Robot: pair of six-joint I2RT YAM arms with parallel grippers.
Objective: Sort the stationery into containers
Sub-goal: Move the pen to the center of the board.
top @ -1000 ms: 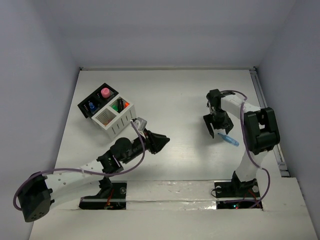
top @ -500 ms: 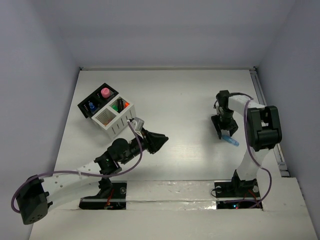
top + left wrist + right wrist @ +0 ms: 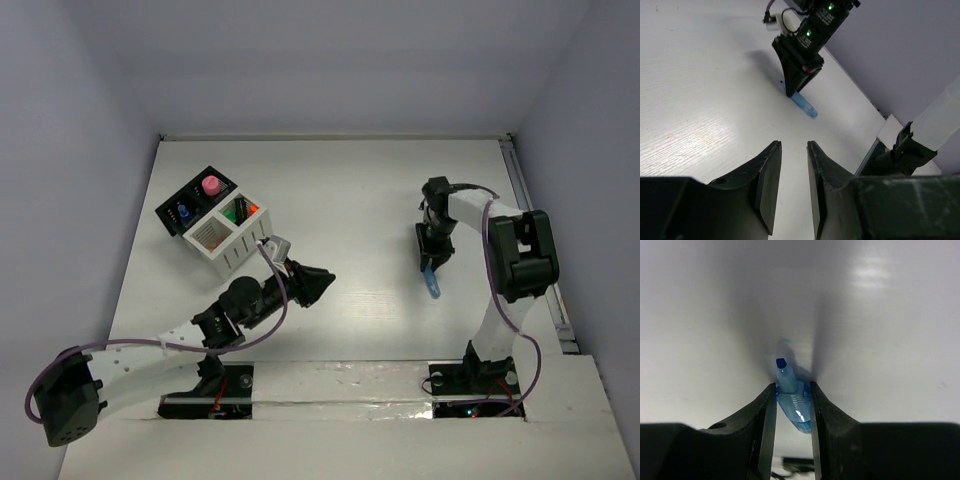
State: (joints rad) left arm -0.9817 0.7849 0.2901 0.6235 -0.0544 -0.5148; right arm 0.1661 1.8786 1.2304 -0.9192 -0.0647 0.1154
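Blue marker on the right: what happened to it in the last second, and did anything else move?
The right hand swung over the blue marker and closed on it, turning it toward the near edge. The left hand and the organiser boxes stayed put.

top camera looks down on the table [image 3: 350, 180]; both wrist cameras, low, share the blue marker [image 3: 805, 104].

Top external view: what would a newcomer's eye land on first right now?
The right pincer, right of centre, is closed on a translucent blue marker over the white table. Far left stands the joined black-and-white organiser, a pink cap poking from its black half.
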